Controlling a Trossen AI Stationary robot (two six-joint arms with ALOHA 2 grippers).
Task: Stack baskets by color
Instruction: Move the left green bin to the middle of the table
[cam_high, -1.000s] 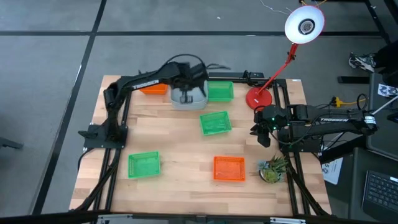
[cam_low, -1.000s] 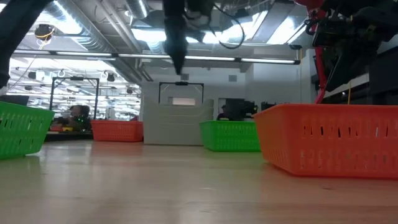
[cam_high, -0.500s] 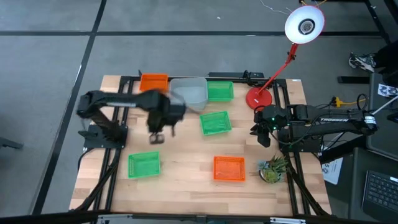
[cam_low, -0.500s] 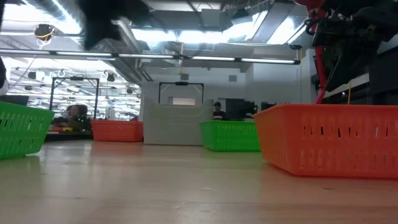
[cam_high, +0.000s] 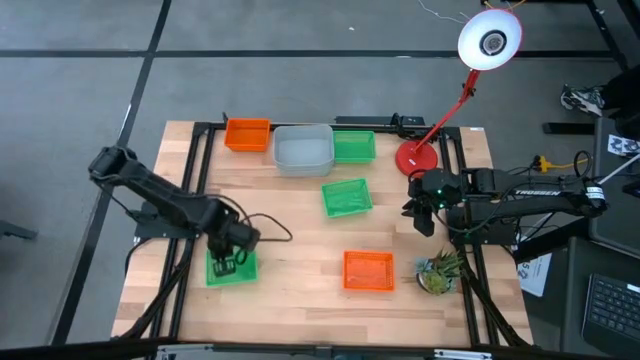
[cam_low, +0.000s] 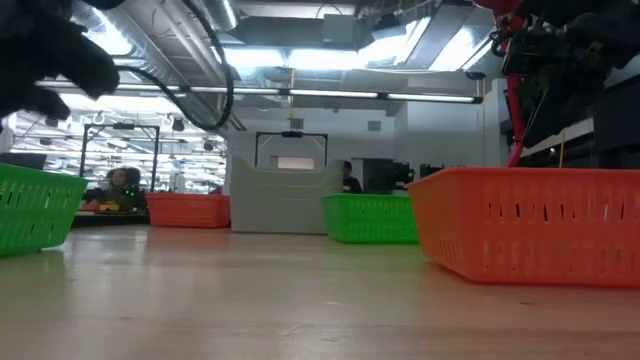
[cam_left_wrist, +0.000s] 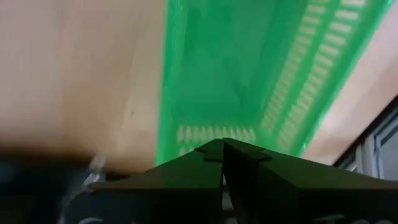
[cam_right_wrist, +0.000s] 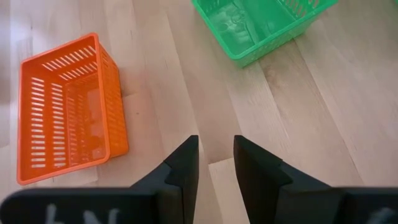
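Six baskets show on the wooden table. An orange basket (cam_high: 247, 134), a grey-white basket (cam_high: 303, 148) and a green basket (cam_high: 353, 147) stand in a row at the far edge. Another green basket (cam_high: 346, 197) sits mid-table, and an orange basket (cam_high: 367, 270) sits near the front. My left gripper (cam_high: 229, 262) is shut and points down over the near-left green basket (cam_high: 243, 270) (cam_left_wrist: 249, 74). In the low view its fingers are out of sight. At the right edge, my right gripper (cam_high: 420, 215) (cam_right_wrist: 216, 158) waits open above bare wood.
A red desk lamp stands with its base (cam_high: 415, 158) at the far right and its white head (cam_high: 490, 40) beyond the table. A small potted plant (cam_high: 438, 272) sits at the near right. Bare wood lies between the baskets in the middle and along the front edge.
My left gripper has swung from over the grey-white basket at the far edge toward the table's near left, sinking and tipping to point down over the near-left green basket. The baskets and my right arm have kept still.
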